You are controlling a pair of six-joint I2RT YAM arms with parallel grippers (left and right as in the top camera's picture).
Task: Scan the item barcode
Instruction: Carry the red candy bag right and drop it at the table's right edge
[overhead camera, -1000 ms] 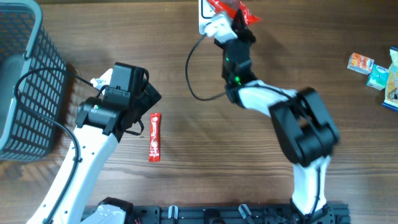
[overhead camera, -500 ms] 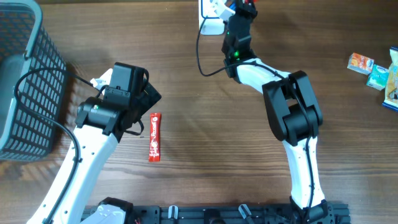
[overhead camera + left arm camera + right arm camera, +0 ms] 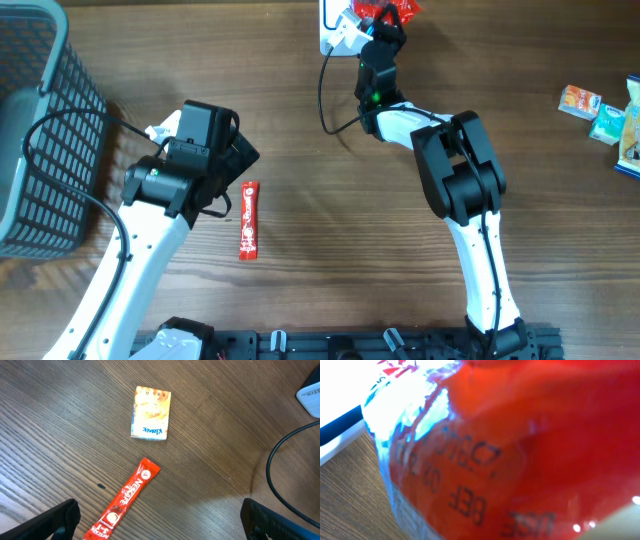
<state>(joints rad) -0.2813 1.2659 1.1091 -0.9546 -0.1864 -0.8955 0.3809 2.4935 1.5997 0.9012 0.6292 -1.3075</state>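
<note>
1. Since a second ago we see the right arm drawn in leftward and farther up the bench (image 3: 330, 250), holding the red packet (image 3: 395, 9) just beside the white scanner (image 3: 335, 35) at the far edge.
2. The right gripper (image 3: 384, 20) is clamped on the packet, whose printed date code fills our wrist view.
3. The left gripper (image 3: 165, 525) hangs wide open above a red stick sachet (image 3: 248, 220), near left.
</note>
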